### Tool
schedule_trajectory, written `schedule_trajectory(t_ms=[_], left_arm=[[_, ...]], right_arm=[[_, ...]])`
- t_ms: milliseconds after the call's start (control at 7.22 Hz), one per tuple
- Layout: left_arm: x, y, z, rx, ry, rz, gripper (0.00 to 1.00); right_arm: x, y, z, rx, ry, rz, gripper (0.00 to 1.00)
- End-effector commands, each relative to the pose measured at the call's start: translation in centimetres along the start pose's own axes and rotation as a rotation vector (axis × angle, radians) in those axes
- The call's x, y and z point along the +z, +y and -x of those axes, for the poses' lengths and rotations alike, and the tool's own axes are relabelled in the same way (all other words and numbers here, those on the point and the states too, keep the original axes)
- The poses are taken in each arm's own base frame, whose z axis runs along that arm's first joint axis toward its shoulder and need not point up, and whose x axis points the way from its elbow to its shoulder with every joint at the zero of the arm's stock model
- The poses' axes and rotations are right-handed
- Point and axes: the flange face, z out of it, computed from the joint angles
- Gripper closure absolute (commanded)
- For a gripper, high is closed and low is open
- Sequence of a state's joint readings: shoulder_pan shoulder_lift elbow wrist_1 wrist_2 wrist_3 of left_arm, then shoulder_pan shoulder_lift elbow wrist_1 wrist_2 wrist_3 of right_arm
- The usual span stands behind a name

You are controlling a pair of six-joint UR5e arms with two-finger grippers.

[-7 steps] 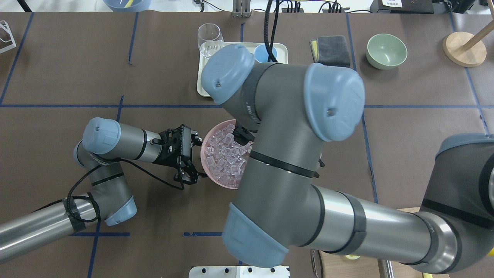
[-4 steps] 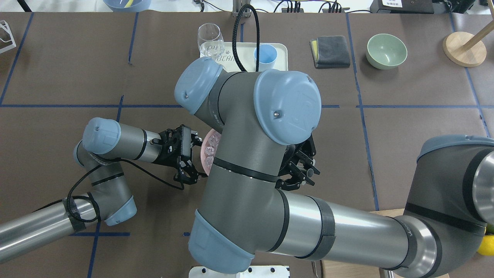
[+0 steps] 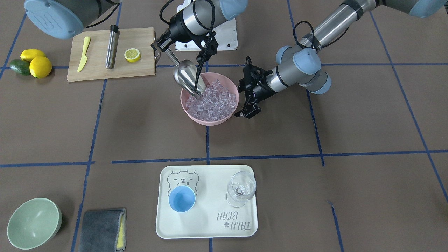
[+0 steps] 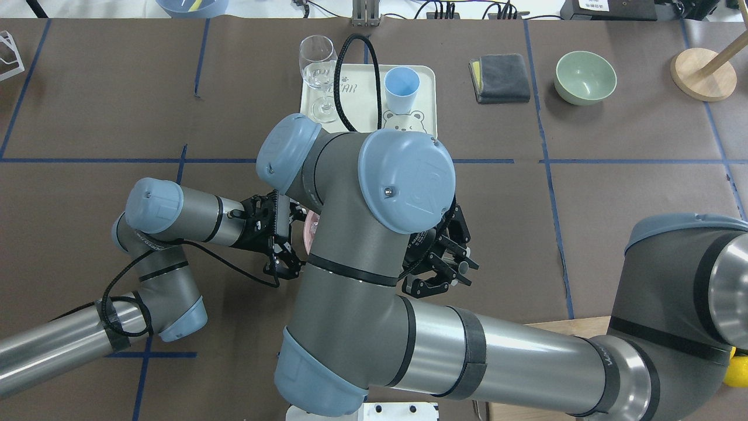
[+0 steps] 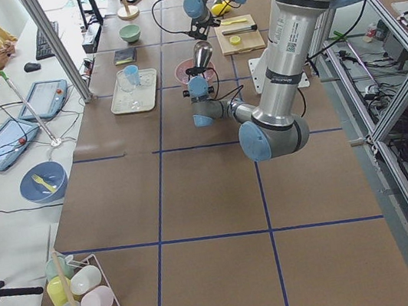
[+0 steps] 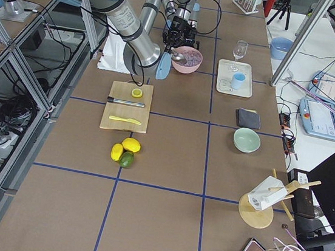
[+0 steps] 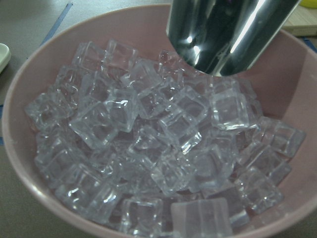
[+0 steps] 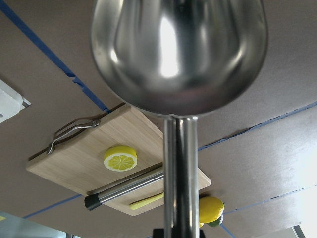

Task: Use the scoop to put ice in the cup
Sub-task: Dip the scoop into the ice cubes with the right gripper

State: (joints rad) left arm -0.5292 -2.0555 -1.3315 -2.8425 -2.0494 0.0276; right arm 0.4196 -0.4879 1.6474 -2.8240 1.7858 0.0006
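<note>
1. right gripper (image 3: pixel 161 46) is clamped on the thin handle of the scoop (image 3: pixel 187 78), so the tool is in hand.
2. the scoop is tilted steeply, mouth end down, its tip touching the ice (image 3: pixel 215 99) heaped in the pink bowl (image 3: pixel 210 120). that bowl sits mid-counter, nearer the robot's edge than the operators'.
3. left gripper (image 3: pixel 242 99) has its fingers spread, holding nothing, just beside the bowl's wall on the robot's left. whether it touches the rim, i cannot tell.
4. the cup (image 3: pixel 182 198) stands upright on the cream tray (image 3: pixel 210 229) near the middle of the operators' edge, well apart from the bowl. it looks empty, with a stemmed glass (image 3: pixel 240 190) beside it on the tray.
5. my read: this is the loading step, tip at the pile and no cubes seen in the trough yet.
6. the next move calls for pushing the mouth under the cubes, then levelling the trough before lifting so nothing slides out.
7. after that comes a long carry across to the tray and a slow tip over a small mouth, aimed at the cup and not the glass.
</note>
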Motion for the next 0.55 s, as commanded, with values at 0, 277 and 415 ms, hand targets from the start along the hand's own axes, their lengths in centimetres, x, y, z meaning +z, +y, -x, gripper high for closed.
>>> schedule_trajectory(t_ms=[0,277,415], left_arm=[[0.0,0.0,0.0,0.001,0.000,-0.001,0.00],[0.0,0.0,0.0,0.000,0.000,0.000,0.00],[0.0,0.0,0.0,-0.002,0.000,0.000,0.00]], right_arm=[[0.4,-2.5,-0.2,0.001,0.009,-0.039,1.00],[0.8,-3.6,-0.4,0.008,0.018,-0.072,1.00],[1.7,-4.0,-0.6,0.010,0.017,-0.090,1.00]])
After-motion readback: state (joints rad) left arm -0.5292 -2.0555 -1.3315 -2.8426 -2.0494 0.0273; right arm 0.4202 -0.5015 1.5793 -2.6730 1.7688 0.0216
